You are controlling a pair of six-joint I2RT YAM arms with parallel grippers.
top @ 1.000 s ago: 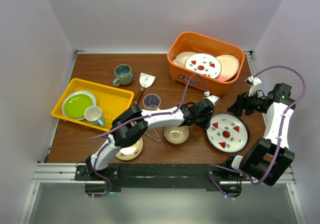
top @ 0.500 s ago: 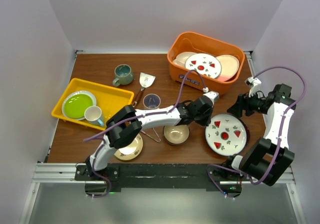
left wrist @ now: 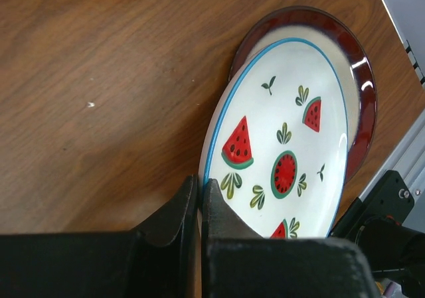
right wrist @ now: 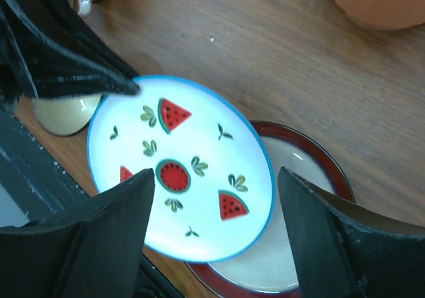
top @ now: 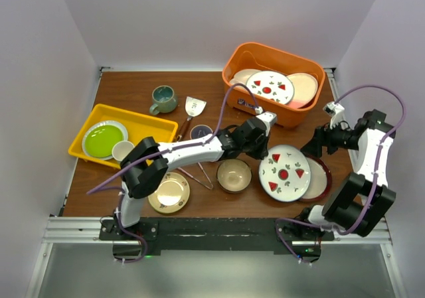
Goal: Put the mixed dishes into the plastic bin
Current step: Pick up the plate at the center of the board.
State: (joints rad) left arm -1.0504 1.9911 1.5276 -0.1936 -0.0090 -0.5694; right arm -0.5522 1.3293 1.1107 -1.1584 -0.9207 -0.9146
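My left gripper (top: pixel 263 157) (left wrist: pixel 200 186) is shut on the left rim of a white plate with red fruit print and a blue edge (top: pixel 283 173) (left wrist: pixel 285 152) (right wrist: pixel 179 172). That plate is tilted and partly overlaps a brown-rimmed plate (top: pixel 321 178) (left wrist: pixel 364 92) (right wrist: pixel 299 258) lying on the table. My right gripper (top: pixel 317 142) (right wrist: pixel 216 178) hangs open above both plates, holding nothing. The orange plastic bin (top: pixel 237 93) stands at the back right and holds another fruit-print plate (top: pixel 269 87) and pale plates (top: pixel 304 85).
A bronze bowl (top: pixel 234 175), cream plate (top: pixel 169 193), lavender mug (top: pixel 201 135), teal mug (top: pixel 163 99), metal spatula (top: pixel 191 109) and thin tongs (top: pixel 202 175) lie left of centre. A yellow tray (top: pixel 147 127) holds a lime-green plate (top: pixel 103 139) and a mug (top: pixel 123 152).
My left gripper has pulled the fruit-print plate leftward and back, uncovering the brown-rimmed plate beneath it. The right gripper's jaws have widened a little.
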